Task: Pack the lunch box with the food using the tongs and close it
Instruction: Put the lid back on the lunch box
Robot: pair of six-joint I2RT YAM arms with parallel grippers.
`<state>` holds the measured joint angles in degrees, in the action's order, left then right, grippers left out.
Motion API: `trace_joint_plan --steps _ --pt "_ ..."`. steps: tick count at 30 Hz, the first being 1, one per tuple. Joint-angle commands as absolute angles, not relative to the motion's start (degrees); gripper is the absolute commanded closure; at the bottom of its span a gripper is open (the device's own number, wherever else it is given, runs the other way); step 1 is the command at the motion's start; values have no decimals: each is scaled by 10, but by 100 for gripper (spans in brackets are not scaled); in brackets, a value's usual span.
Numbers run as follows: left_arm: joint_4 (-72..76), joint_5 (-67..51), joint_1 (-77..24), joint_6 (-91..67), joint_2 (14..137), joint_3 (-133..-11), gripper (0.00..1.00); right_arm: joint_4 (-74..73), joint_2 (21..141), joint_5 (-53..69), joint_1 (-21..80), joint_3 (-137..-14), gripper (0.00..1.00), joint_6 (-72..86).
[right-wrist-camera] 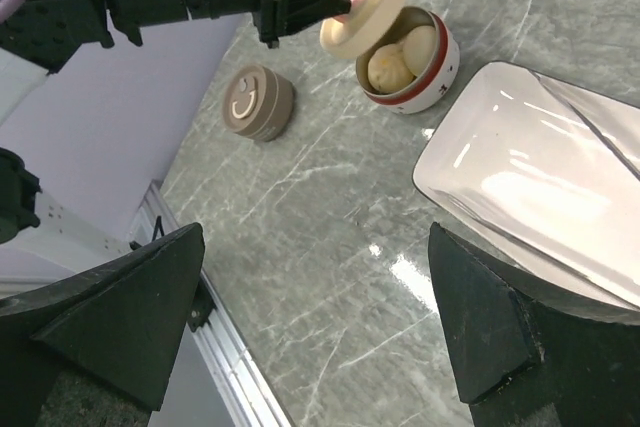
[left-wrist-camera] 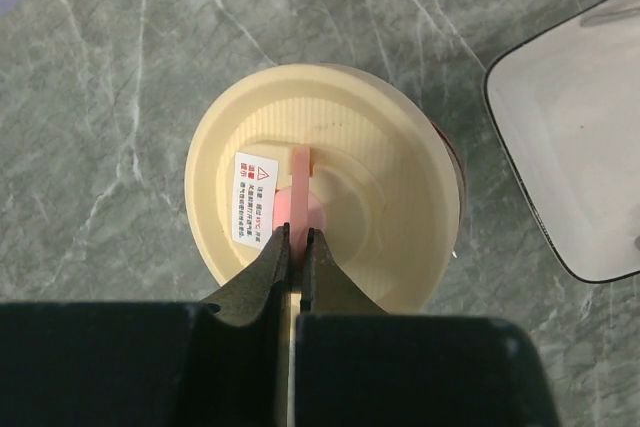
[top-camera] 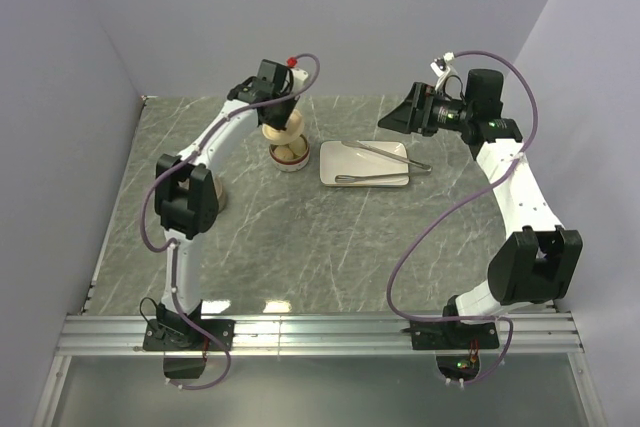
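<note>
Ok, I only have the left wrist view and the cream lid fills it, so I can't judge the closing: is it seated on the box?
Observer: No. The lid hangs tilted over the lunch box, leaving its mouth open.
Operator: Anything packed?
Observer: Two pale balls show inside.
Operator: And the tongs?
Observer: The tongs lie on the white plate; the right gripper hangs open, holding nothing.

lunch box nearly hidden beneath lid (left wrist view), plate cut off
</note>
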<state>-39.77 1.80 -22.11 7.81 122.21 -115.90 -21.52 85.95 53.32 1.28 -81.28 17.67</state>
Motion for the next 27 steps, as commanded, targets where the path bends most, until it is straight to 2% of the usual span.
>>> trace_joint_plan --steps 1,15,27 --pt "-392 46 -242 106 1226 -1166 95 -217 836 532 5 -813 0 159" --pt "-374 78 -263 114 1279 -1158 95 -193 837 545 3 -798 0 184" --pt "-363 67 -275 109 1263 -1106 96 -178 842 559 -11 -793 0 203"
